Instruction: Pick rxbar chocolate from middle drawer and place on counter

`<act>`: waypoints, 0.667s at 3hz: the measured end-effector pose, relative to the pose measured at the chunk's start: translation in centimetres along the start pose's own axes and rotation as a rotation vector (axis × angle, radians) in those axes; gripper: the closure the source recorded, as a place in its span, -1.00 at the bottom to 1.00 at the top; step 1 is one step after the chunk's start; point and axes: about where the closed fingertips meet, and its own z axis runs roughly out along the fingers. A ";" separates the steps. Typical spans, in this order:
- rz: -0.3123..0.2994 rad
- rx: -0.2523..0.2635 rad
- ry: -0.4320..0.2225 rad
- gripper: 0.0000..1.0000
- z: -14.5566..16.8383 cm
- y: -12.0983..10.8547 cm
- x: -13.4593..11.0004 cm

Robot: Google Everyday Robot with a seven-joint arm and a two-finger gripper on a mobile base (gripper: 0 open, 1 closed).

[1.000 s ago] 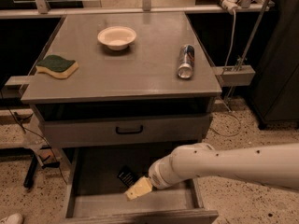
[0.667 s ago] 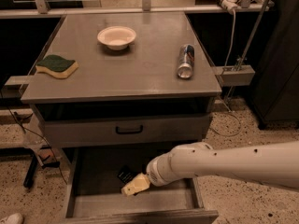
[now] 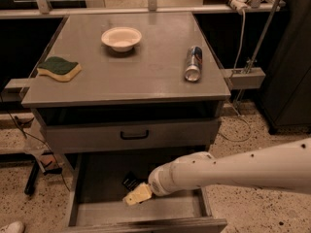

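1. Drawer (image 3: 102,181): pulled out at the bottom of the cabinet, below a closed drawer front (image 3: 82,137) with a black handle (image 3: 134,135).
2. Bar (image 3: 129,180): lies flat on the drawer floor, near the middle and towards the back. It is a small black wrapper, turned at a slight angle to the drawer walls.
3. Gripper (image 3: 133,196): inside the drawer, low over the floor, just in front of the bar. Its cream tip points left and slightly down. Contact with the bar cannot be determined, but the gripper is spread.
4. Arm (image 3: 233,171): white, entering from the right edge and crossing over the drawer's right wall.
5. Worktop (image 3: 146,76): carries three items, well apart from one another:
   - bowl (image 3: 121,37), white, at the rear centre;
   - sponge (image 3: 59,68), green on yellow, at the left edge;
   - can (image 3: 193,63), lying on its side at the right.
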 end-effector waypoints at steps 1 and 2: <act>0.014 0.034 -0.074 -1.00 5.1 -2.0 -0.5; 0.014 0.034 -0.074 -1.00 5.1 -2.0 -0.5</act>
